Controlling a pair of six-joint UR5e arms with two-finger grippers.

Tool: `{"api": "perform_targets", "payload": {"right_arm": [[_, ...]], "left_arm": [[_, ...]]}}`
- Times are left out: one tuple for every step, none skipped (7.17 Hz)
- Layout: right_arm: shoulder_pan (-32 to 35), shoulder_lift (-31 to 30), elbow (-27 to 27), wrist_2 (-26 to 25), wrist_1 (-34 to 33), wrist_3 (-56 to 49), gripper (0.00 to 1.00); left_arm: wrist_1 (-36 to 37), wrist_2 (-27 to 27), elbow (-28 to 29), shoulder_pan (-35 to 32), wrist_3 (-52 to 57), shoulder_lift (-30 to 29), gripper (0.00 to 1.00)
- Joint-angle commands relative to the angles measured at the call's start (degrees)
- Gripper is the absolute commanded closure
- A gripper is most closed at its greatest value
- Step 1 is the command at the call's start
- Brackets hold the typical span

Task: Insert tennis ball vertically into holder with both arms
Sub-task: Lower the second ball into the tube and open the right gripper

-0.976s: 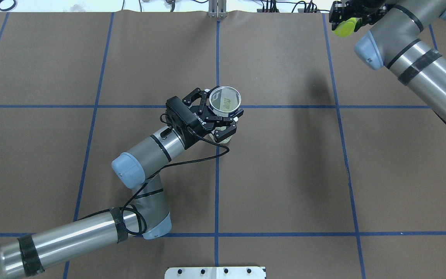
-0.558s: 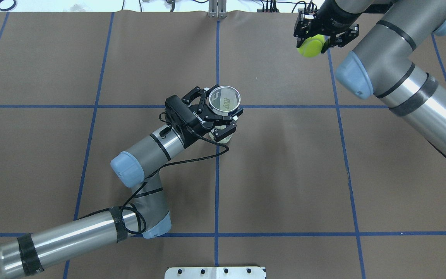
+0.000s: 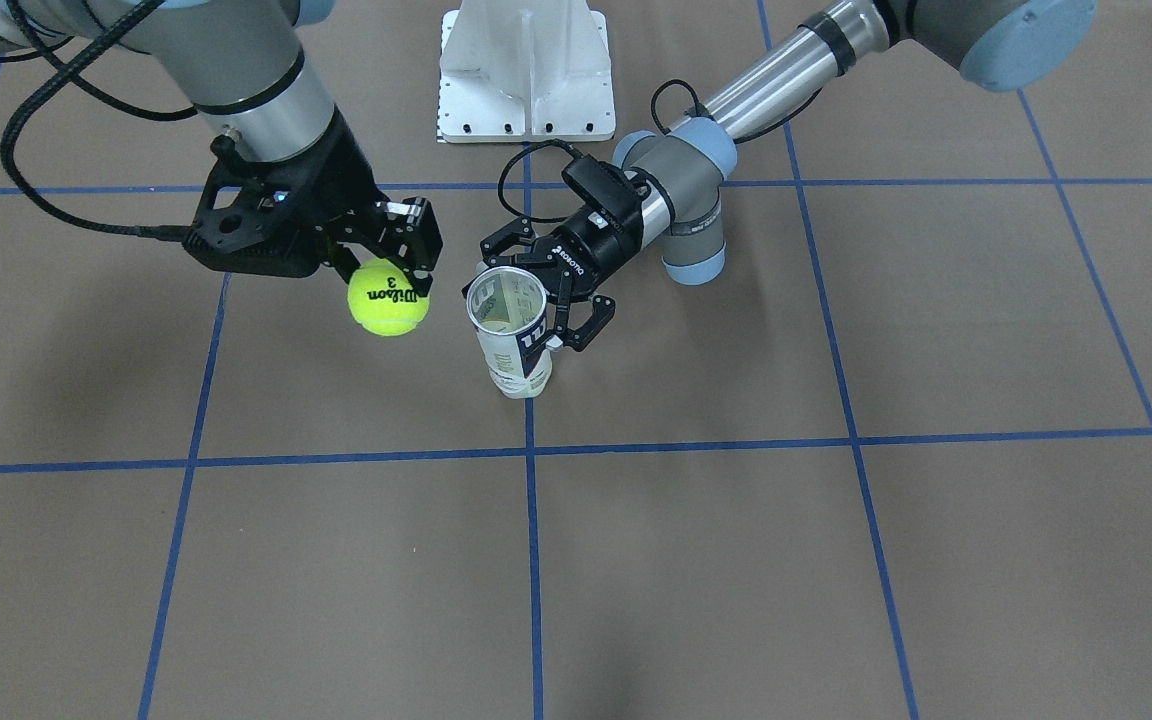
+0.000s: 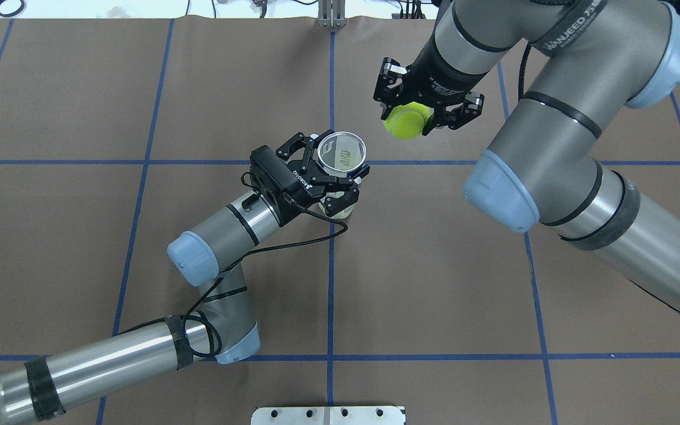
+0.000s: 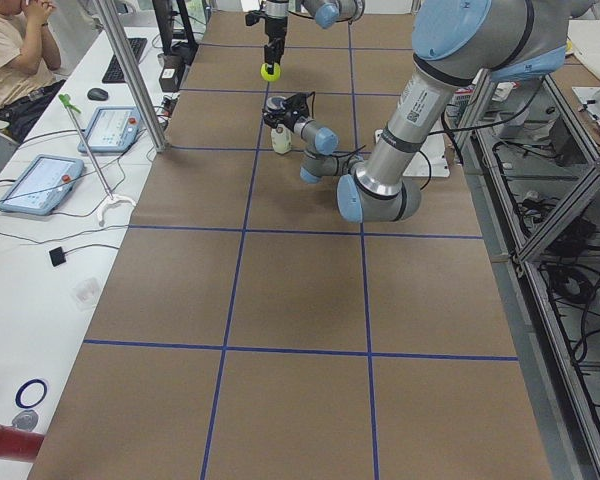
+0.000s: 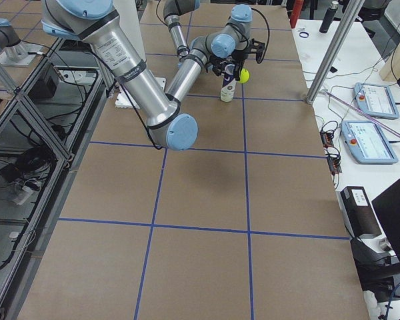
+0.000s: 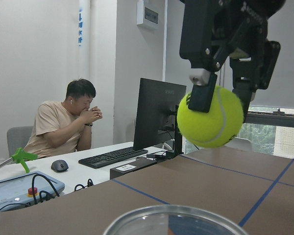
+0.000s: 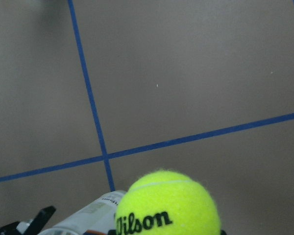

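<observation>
The holder, a clear can with a white and navy label, stands upright on the brown table, open end up. My left gripper is open around the holder's upper end. My right gripper is shut on a yellow-green tennis ball and holds it in the air, right of and beyond the holder's mouth. In the front-facing view the ball hangs just left of the holder's rim. The left wrist view shows the ball above and beyond the rim. The right wrist view shows the ball with the holder below it.
Blue tape lines divide the brown table into squares. The white pedestal stands at the robot's side. A seated operator and tablets are at a white side table beyond the far edge.
My right arm has carried the tennis ball from the far right corner leftward and nearer, close to the holder's mouth. My left gripper and the holder have stayed put.
</observation>
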Motion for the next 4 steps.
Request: {"api": "perform_targets", "payload": {"right_arm": [[-3.59, 5.49, 0.02, -3.38, -5.85, 2.69, 1.0], [-4.21, 6.73, -0.33, -3.82, -6.23, 2.78, 1.0], [-5.09, 7.44, -0.94, -5.31, -6.23, 3.65, 1.0], [-6.4, 7.88, -1.56, -7.32, -6.14, 3.65, 0.87]], "left_arm": [[-0.25, 0.0, 0.0, 0.26, 0.09, 0.73, 0.01], [-0.25, 0.0, 0.0, 0.26, 0.0, 0.73, 0.01], [-0.25, 0.0, 0.0, 0.26, 0.0, 0.73, 0.01], [-0.25, 0.0, 0.0, 0.26, 0.0, 0.73, 0.01]]}}
